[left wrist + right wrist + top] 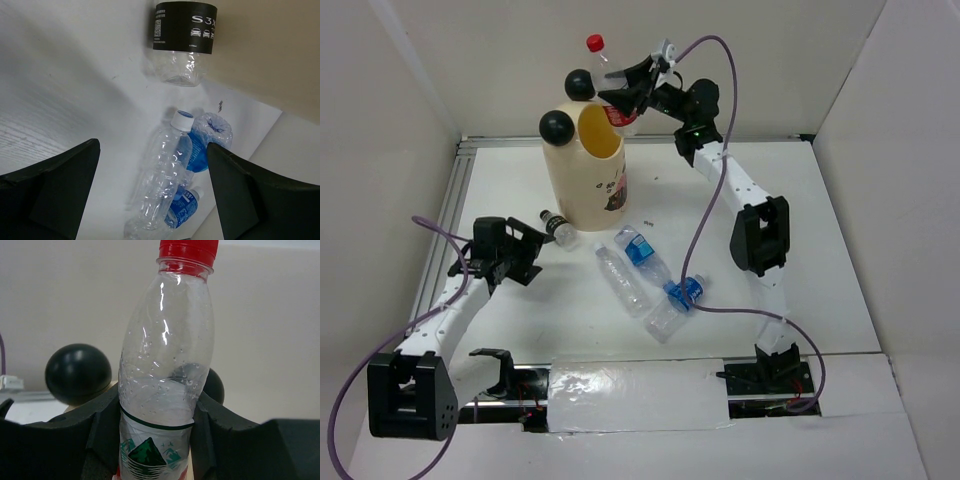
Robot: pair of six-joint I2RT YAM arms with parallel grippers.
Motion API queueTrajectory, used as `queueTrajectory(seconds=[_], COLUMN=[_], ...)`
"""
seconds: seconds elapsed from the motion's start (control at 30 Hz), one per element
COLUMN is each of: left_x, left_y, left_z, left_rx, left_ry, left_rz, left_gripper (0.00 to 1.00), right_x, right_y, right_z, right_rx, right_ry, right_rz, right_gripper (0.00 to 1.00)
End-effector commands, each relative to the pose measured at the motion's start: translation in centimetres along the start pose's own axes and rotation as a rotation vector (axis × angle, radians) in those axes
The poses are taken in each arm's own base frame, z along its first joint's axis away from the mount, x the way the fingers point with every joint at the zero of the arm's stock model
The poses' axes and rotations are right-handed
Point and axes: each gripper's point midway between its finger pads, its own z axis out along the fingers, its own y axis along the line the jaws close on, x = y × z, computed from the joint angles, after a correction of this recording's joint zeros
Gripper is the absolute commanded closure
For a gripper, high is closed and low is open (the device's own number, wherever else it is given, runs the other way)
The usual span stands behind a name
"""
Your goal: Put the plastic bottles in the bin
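Note:
The cream bin (578, 190) with two black balls (580, 84) on its rim stands at the back of the table. My right gripper (623, 98) is shut on a red-capped, red-labelled bottle (605, 66), held upright over the bin's opening. The right wrist view shows that bottle (167, 365) squeezed between the pads of the right gripper (156, 427), with the balls (77, 372) behind it. My left gripper (532, 246) is open and holds nothing, just left of a black-labelled bottle (558, 230) lying by the bin. The left wrist view shows the left gripper (152, 155) and that bottle (184, 42) ahead of it.
Three more bottles lie in the middle of the table: a clear one (623, 282), a blue-labelled one (642, 250) and a crushed blue-labelled one (675, 305). The left wrist view shows the clear one (162, 185) and the blue ones (206, 145). White walls enclose the table.

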Motion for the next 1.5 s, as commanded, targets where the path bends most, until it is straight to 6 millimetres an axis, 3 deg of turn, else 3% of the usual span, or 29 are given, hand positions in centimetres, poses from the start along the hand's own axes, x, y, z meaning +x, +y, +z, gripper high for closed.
queueTrajectory(seconds=[0.0, 0.23, 0.43, 0.57, 0.63, 0.77, 0.83, 0.87, 0.9, 0.97, 1.07, 1.27, 1.33, 1.37, 1.47], left_x=[0.1, -0.2, -0.5, -1.0, -0.8, -0.6, -0.7, -0.8, -0.8, -1.0, -0.9, -2.0, -2.7, -3.3, -4.8], left_y=[0.2, 1.1, 1.8, 1.0, 0.9, 1.1, 1.1, 0.9, 0.5, 0.3, -0.1, -3.4, -3.9, -4.7, -5.5], left_z=[-0.2, -0.4, -0.6, -0.9, -0.9, -0.8, -0.6, -0.6, -0.6, -0.2, 0.4, 1.2, 1.9, 1.9, 3.1], left_rx=[0.028, 0.020, -0.001, 0.018, 0.022, 0.019, 0.019, 0.026, 0.042, 0.046, 0.045, 0.080, 0.070, 0.078, 0.064], left_ry=[0.016, 0.017, 0.010, 0.004, 0.012, 0.024, 0.024, 0.020, 0.023, 0.021, 0.030, -0.002, -0.030, -0.047, -0.096], left_rz=[0.015, 0.010, 0.011, 0.009, 0.009, 0.016, 0.016, 0.018, 0.021, 0.002, -0.003, -0.024, -0.030, -0.037, -0.039], left_gripper=[0.00, 0.00, 0.00, 0.00, 0.00, 0.00, 0.00, 0.00, 0.00, 0.00, 0.00, 0.00, 0.00, 0.00, 0.00], right_x=[-6.5, -6.3, -3.0, -1.3, 0.9, 3.0, 3.6, 3.5, 3.5, 3.0, 2.1, -1.1, -2.4, -2.6, -2.0], right_y=[-0.4, 0.0, 0.8, 1.4, 1.0, 1.4, 1.7, 1.7, 1.3, 1.7, 1.6, 1.9, 1.4, 0.1, -1.6], right_z=[1.8, 2.9, 3.7, 4.0, 3.8, 3.6, 3.5, 3.5, 3.1, 3.1, 2.7, 1.4, 1.0, 0.2, -2.2], right_rx=[0.035, 0.048, 0.039, 0.020, 0.032, 0.016, 0.007, 0.009, 0.009, -0.001, -0.004, -0.023, -0.006, 0.028, 0.078], right_ry=[-0.247, -0.337, -0.342, -0.324, -0.299, -0.260, -0.246, -0.244, -0.239, -0.234, -0.228, -0.194, -0.132, -0.096, 0.070], right_rz=[-0.003, 0.089, 0.149, 0.162, 0.177, 0.186, 0.193, 0.182, 0.176, 0.175, 0.167, 0.103, 0.079, 0.070, 0.077], right_gripper=[0.62, 0.57, 0.55, 0.51, 0.50, 0.42, 0.31, 0.24, 0.24, 0.00, 0.00, 0.00, 0.00, 0.00, 0.00])
